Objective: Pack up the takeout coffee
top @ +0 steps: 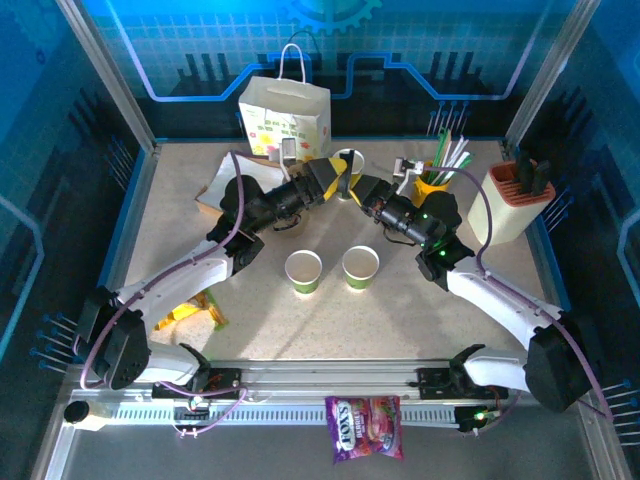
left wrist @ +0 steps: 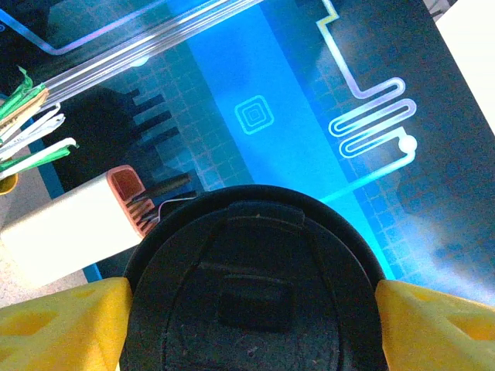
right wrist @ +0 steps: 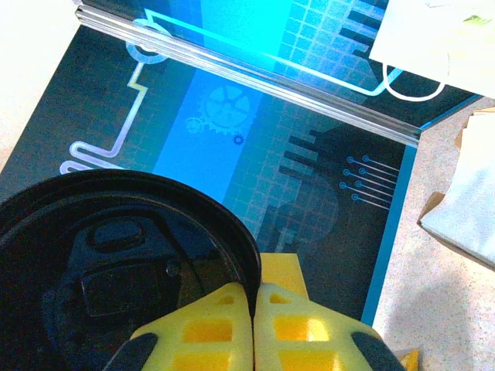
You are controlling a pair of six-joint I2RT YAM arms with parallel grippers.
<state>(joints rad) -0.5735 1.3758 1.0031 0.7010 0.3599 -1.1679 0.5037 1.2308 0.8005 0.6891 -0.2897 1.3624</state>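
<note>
Takeout coffee not yet packed, nor even lidded. Standing open-topped in the middle of the table: one paper cup just beside the other, both apart from the arms. Near the far edge, in front of the paper bag, a black lid spanned by the left gripper, fingers wide and pressed against opposite sides. Pinched at its rim by the right gripper, fingers closed tight. Cannot tell whether one lid or two stacked. Left to do, probably: capping both cups, then bagging them.
</note>
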